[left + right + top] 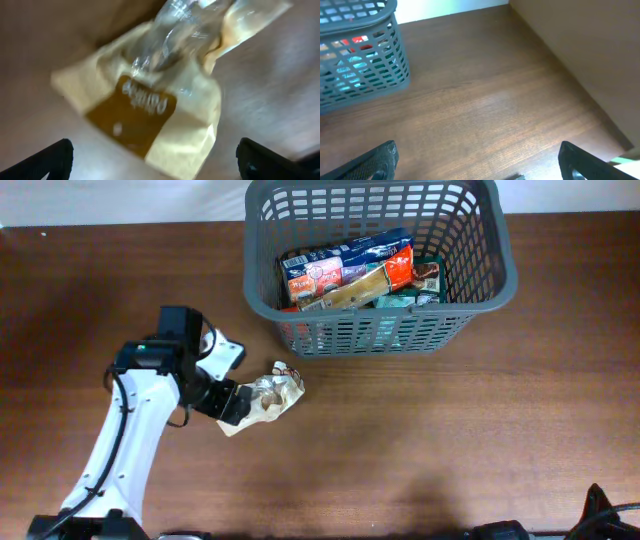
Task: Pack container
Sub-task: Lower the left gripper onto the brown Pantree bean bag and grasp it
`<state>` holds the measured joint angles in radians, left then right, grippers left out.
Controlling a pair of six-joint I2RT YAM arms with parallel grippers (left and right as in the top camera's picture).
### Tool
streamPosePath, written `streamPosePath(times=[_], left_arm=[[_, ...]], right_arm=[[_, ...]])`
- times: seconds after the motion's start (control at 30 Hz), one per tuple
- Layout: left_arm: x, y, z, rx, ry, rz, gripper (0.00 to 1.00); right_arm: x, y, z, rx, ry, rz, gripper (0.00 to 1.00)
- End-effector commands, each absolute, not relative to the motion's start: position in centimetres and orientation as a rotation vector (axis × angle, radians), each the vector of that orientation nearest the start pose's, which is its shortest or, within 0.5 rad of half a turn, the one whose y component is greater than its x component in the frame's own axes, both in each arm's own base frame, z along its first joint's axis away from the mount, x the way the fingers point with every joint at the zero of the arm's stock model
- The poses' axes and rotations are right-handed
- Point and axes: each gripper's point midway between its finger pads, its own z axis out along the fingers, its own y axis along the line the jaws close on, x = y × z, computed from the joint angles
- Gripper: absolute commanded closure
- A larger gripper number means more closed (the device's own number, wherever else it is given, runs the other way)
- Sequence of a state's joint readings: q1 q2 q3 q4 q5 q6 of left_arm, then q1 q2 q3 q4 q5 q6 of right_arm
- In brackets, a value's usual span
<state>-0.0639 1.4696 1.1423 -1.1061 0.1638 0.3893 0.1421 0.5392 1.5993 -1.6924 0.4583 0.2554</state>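
The dark grey lattice container (480, 290) stands at the back middle of the table and holds several snack packets (350, 272). It also shows in the right wrist view (365, 75). A cream packet with a clear top and a brown label (268, 402) lies on the table in front of the container's left corner. My left gripper (238, 404) is open at the packet's left end. In the left wrist view the packet (150, 105) lies between and beyond the open jaws (155, 165). My right gripper (477, 162) is open and empty over bare wood.
The table is brown wood (450, 440). The right arm's base (465, 535) sits at the front right edge. A beige wall (580, 45) runs along the table's right side in the right wrist view.
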Motion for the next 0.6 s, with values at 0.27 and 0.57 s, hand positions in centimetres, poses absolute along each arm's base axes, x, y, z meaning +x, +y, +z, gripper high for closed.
streamPosePath(times=[0.27,0.57], left_arm=[[29.7,-5.7,9.1,1.136,2.669,-0.161,0.16],[30.1,-6.5,6.6,1.212,2.685,-0.23,0.01]], right_arm=[[5.5,-7.2,35.4,0.341,2.119,-0.304,0.01],[5.5,-7.2,35.4,0.341,2.119,-0.303,0.01]])
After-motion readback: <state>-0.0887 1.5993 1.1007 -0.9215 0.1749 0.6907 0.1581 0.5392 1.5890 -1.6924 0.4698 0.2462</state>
